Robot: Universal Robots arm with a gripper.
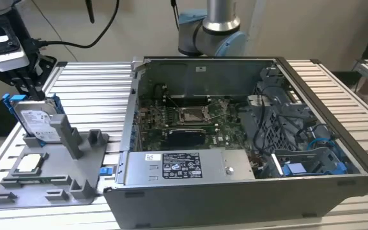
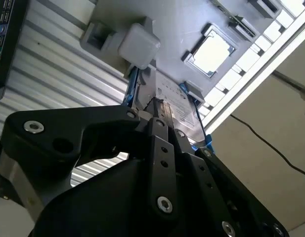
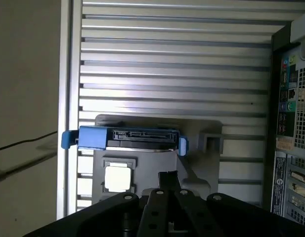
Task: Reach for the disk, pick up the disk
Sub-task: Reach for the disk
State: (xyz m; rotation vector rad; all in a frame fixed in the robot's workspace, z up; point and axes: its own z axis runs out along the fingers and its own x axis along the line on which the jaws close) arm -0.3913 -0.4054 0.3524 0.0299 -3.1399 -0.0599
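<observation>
The disk [image 1: 38,122] stands on edge in a grey fixture [image 1: 56,184] at the exterior view's left. It is silver-grey with a white label, and a blue bracket frames it. My gripper [image 1: 34,95] hangs straight down over the disk's top edge, with its tips just at that edge. In the first wrist view the gripper [image 3: 167,176] is shut with nothing between its tips, and the disk [image 3: 137,134] shows edge-on beyond them. In the second wrist view the gripper [image 2: 156,104] sits over the middle of the near edge of the disk [image 2: 178,101].
A small square silver chip [image 1: 30,164] lies in the fixture in front of the disk. An open computer case [image 1: 235,191] stands close on the exterior view's right, full of boards and cables. A ribbed metal table [image 1: 97,81] carries everything. A dark cable [image 2: 271,148] runs over the floor beyond the table edge.
</observation>
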